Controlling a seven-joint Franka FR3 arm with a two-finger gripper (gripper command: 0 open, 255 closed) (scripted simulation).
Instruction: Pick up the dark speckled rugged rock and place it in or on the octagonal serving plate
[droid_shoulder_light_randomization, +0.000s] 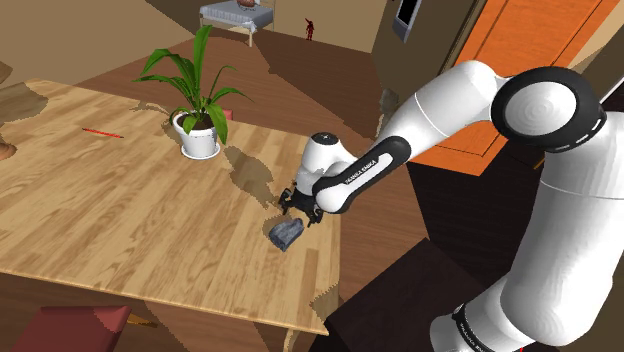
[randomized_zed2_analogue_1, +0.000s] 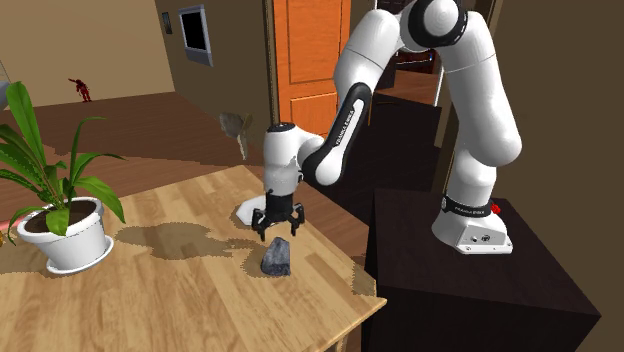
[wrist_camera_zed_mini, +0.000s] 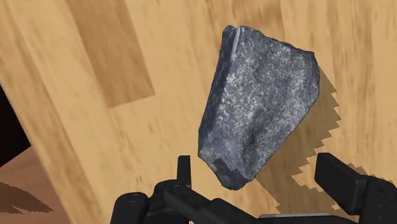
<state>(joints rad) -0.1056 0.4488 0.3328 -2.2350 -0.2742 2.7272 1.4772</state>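
The dark grey speckled rock (droid_shoulder_light_randomization: 285, 233) lies on the wooden table (droid_shoulder_light_randomization: 120, 210) near its edge by the stand. In the second exterior view the rock (randomized_zed2_analogue_1: 277, 258) rests just under my gripper (randomized_zed2_analogue_1: 275, 232), which hangs over it pointing down. My gripper (droid_shoulder_light_randomization: 297, 212) is open. In the wrist view the rock (wrist_camera_zed_mini: 257, 105) is close, its near end between the spread fingers (wrist_camera_zed_mini: 340, 181) of the gripper (wrist_camera_zed_mini: 262, 175), and neither finger touches it. A flat white dish (randomized_zed2_analogue_1: 247, 209), apparently the plate, peeks out behind the gripper on the table.
A potted green plant (droid_shoulder_light_randomization: 198, 125) in a white pot (randomized_zed2_analogue_1: 65, 238) stands further in on the table. A thin red stick (droid_shoulder_light_randomization: 102, 132) lies far across the tabletop. The table edge (randomized_zed2_analogue_1: 360, 300) runs close to the rock, next to the dark stand (randomized_zed2_analogue_1: 470, 290).
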